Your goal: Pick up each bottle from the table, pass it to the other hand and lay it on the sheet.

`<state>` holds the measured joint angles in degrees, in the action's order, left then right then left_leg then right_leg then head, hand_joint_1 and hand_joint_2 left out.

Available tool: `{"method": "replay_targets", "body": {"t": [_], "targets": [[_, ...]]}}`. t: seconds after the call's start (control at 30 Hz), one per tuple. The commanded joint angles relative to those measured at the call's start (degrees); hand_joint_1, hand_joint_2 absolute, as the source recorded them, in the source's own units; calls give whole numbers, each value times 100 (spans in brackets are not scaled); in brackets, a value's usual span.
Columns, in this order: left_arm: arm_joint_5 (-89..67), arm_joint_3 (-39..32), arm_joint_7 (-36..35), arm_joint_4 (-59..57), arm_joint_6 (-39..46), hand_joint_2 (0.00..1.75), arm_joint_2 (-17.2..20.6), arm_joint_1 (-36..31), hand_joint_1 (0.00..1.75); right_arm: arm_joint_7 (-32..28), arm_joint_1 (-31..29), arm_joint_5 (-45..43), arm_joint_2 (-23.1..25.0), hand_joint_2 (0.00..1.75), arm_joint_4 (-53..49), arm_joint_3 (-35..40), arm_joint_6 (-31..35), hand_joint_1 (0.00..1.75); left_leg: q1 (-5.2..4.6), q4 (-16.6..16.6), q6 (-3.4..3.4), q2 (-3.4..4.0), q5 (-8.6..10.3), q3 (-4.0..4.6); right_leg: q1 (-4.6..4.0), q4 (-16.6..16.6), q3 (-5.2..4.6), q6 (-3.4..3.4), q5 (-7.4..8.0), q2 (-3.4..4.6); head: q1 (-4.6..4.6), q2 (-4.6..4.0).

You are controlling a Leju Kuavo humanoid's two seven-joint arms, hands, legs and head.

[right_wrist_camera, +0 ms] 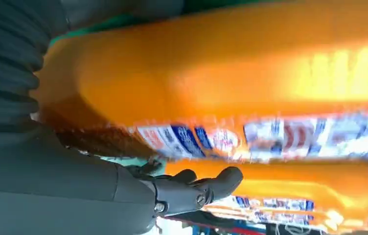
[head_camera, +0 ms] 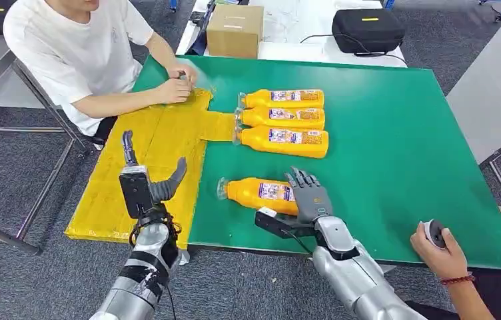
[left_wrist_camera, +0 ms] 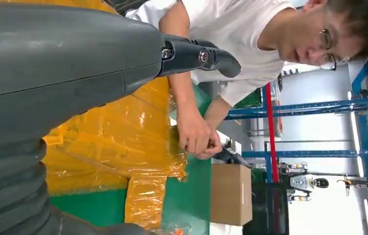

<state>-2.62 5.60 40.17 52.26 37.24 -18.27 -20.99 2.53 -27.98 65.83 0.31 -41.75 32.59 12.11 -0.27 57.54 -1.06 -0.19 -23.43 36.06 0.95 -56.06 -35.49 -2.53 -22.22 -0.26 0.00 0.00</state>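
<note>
Head view: both silver arms enter from the near edge of the green table (head_camera: 394,153). Right hand (head_camera: 309,195) lies at the base end of the nearest bottle (head_camera: 258,193), fingers spread over it and touching; whether it grips cannot be told from this view. This bottle lies on its side on the table, just beside the yellow sheet (head_camera: 148,167), cap toward the sheet. Left hand (head_camera: 148,180) hovers above the sheet, fingers apart and holding nothing. Three more bottles (head_camera: 282,121) lie side by side farther along the table from the nearest bottle, their caps at the sheet's edge. A person (head_camera: 81,47) sits at the sheet's far corner with both hands on it. Another person's hand (head_camera: 438,247) holds a small round object at the table's near right edge. A cardboard box (head_camera: 234,30) and a black case (head_camera: 368,28) stand beyond the table.

Left wrist view: left hand (left_wrist_camera: 74,63), with one dark finger extended, is over the sheet (left_wrist_camera: 118,142); the person (left_wrist_camera: 250,34) presses the sheet's edge.

Right wrist view: right hand (right_wrist_camera: 74,191), thumb against the bottle (right_wrist_camera: 221,83) close alongside; another bottle (right_wrist_camera: 289,186) lies beyond it.
</note>
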Motion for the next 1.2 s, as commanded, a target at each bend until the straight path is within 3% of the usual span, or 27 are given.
{"method": "replay_targets", "body": {"t": [0.03, 0.17, 0.7, 0.8, 0.93, 1.0, 1.1, 1.2], "targets": [[3, 19, -17, -454, 1, 175, 229, -256, 0, 292, -194, 170, -50, 175, 665, 107, -332, 175, 7, -5, 9, -2, -10, -31, -8, 7, 32, 11, -10, -2, 0, 0], [65, -21, -17, -466, -99, 175, 184, -263, 0, 660, -408, 439, -357, 175, 902, 249, -978, 175, 5, -6, 7, -12, -7, -30, -5, 8, 34, 9, -10, -11, 2, 0], [102, -58, -17, -406, -169, 175, 150, -225, 0, 731, -566, 401, -478, 175, 925, 180, -1182, 175, 2, -3, 2, -18, -2, -40, -4, 15, 50, 8, -6, -18, 0, 0], [119, -84, -17, -244, -241, 175, 125, -135, 0, -315, -498, -673, -330, 175, 789, -424, -1239, 175, -2, -2, -1, -14, 1, -34, 1, 10, 40, 4, -3, -15, 0, 0], [76, 77, -17, -84, -217, 175, 93, 38, 0, -1811, 395, -2357, -16, 175, -327, -1027, -1008, 175, 5, -7, 1, -14, -4, -49, -7, 18, 59, 8, -7, -15, 0, 0], [481, -139, -17, -2, -1077, 175, -120, 172, 0, -1953, 1205, -3107, 130, 175, -1618, -1051, -578, 175, 9, -8, 1, -9, -6, -56, -11, 22, 68, 8, -7, -12, 4, 0], [1330, 236, -28, -413, -1960, 175, -173, 159, 0, -2061, 1925, -3803, 270, 175, -2901, -1084, -251, 175, 13, -10, 6, -4, -27, -77, -16, 25, 81, 15, -15, -7, 7, 0], [2211, 690, -919, 80, -2961, 175, -107, 594, 0, -2206, 2289, -4050, 302, 175, -3443, -1220, 69, 175, 4, -9, 2, -13, -26, -68, -7, 17, 68, 11, -17, -16, -11, 0]]}}
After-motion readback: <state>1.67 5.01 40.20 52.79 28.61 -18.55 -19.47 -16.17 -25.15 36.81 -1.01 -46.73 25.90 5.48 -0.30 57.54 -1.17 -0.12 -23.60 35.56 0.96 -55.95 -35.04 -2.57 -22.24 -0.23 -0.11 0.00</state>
